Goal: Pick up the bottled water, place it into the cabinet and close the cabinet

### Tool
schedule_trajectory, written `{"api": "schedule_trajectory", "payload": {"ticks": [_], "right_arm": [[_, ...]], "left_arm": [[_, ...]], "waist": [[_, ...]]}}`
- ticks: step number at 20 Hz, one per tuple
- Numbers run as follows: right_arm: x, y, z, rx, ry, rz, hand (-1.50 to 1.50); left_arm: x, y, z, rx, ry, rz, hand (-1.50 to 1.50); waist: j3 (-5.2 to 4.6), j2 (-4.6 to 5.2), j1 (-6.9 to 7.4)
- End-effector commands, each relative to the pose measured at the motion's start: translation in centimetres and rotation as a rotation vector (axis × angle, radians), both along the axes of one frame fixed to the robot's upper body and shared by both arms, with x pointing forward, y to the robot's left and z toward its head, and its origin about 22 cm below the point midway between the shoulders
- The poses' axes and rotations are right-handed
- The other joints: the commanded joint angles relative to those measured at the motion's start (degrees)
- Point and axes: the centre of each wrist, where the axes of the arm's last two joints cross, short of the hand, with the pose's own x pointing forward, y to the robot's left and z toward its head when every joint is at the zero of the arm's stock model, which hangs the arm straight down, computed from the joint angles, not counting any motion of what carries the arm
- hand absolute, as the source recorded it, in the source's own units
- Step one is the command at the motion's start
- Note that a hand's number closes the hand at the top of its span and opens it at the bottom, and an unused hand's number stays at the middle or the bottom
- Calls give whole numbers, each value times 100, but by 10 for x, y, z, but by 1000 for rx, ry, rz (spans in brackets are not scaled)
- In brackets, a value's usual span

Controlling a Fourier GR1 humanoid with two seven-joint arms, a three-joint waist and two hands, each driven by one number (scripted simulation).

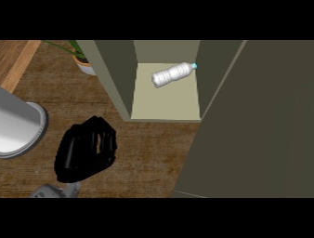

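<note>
bottled water (171,74) lying in cabinet (165,104), left hand (84,151) curled

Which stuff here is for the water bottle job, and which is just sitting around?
For the job:
- clear plastic water bottle, lying inside the cabinet
- olive-green cabinet, shelf open
- its big open door
- black left hand, holding nothing

Just sitting around:
- grey metal cylinder
- potted green plant
- brown wooden counter

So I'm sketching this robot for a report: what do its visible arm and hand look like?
Only one hand shows: glossy black, bulky, with segmented fingers. Below it sits a short grey forearm, lighter and matte. No cables or markings are visible.
</note>
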Motion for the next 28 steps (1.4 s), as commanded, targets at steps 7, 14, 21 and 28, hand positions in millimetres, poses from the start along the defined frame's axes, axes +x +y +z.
{"api": "schedule_trajectory", "payload": {"ticks": [7, 14, 21, 28], "right_arm": [[-7, 83, 13, 29, -20, 194, 150], [20, 103, 16, -40, -183, 116, 150], [50, 102, 24, 1, -115, -39, 150], [113, 113, 37, 51, -18, -97, 150]], "left_arm": [[-37, 59, 7, -18, 0, 65, 150], [-65, 75, 6, -18, -4, 57, 150], [-67, 108, 7, -5, -24, 59, 150], [-73, 133, 15, 1, -31, 46, 150]], "waist": [[-6, 17, 14], [-12, 23, 167], [-21, 77, 268], [-1, 95, 260]]}}
